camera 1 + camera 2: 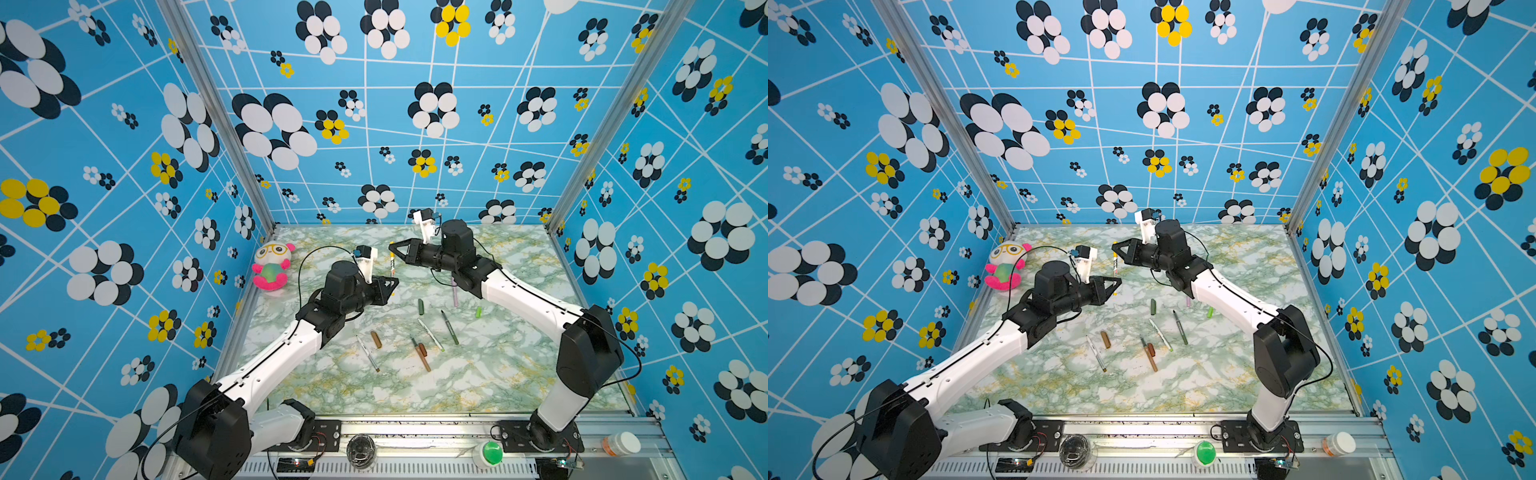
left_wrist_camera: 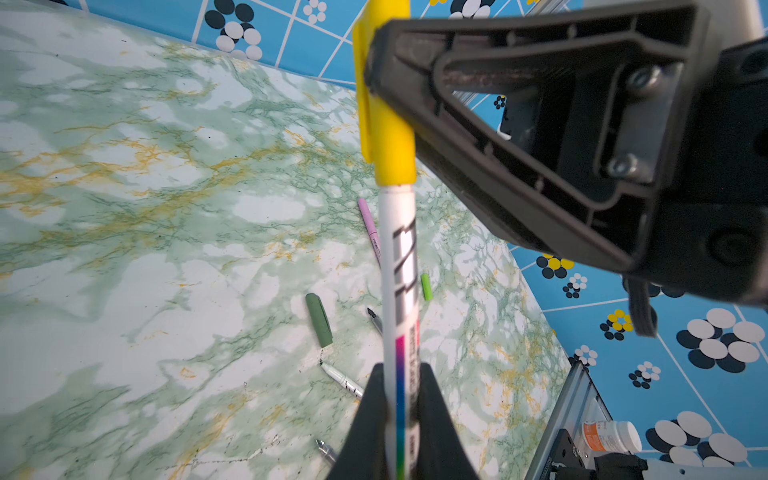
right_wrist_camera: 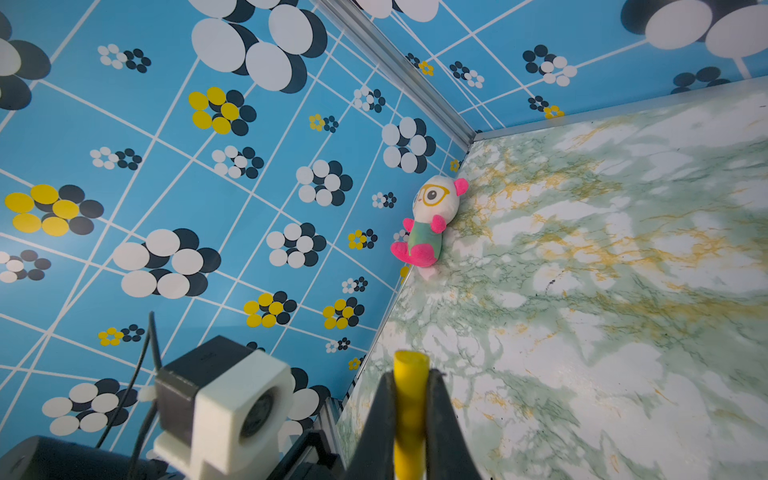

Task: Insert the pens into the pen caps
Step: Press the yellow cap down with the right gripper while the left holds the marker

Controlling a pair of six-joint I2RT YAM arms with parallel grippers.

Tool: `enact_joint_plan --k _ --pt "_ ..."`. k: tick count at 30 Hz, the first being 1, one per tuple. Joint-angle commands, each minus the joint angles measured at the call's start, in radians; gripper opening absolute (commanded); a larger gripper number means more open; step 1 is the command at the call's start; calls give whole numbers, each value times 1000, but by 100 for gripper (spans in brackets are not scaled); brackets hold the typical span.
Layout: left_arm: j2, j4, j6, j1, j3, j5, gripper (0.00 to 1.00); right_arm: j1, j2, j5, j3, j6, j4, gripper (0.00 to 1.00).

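White pen (image 2: 399,257) pinched by left jaws; yellow cap (image 2: 386,153) on its end, pinched by right jaws.

Plush toy (image 1: 272,266): white, pink ears and feet, yellow glasses; left of centre in both top views, at the table's left edge against the wall.
Table (image 1: 519,374): green-and-gold marbled top.
Walls (image 1: 374,124): blue, white lines, flower print.
Jar with a green top: lower edge, right of centre, on the metal rail (image 1: 415,432).
White bottle (image 1: 621,444): orange label, standing lower right.
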State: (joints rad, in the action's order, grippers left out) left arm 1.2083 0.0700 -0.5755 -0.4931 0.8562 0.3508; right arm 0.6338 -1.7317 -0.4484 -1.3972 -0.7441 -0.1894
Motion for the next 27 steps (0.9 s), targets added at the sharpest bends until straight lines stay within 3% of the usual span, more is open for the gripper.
enact_joint_plan --k 1,27 --pt "-7 177 78 1 107 -13 0 56 0 -91 55 -18 111 0" --pt "25 131 159 24 240 -3 0 100 14 -71 154 5 127 0"
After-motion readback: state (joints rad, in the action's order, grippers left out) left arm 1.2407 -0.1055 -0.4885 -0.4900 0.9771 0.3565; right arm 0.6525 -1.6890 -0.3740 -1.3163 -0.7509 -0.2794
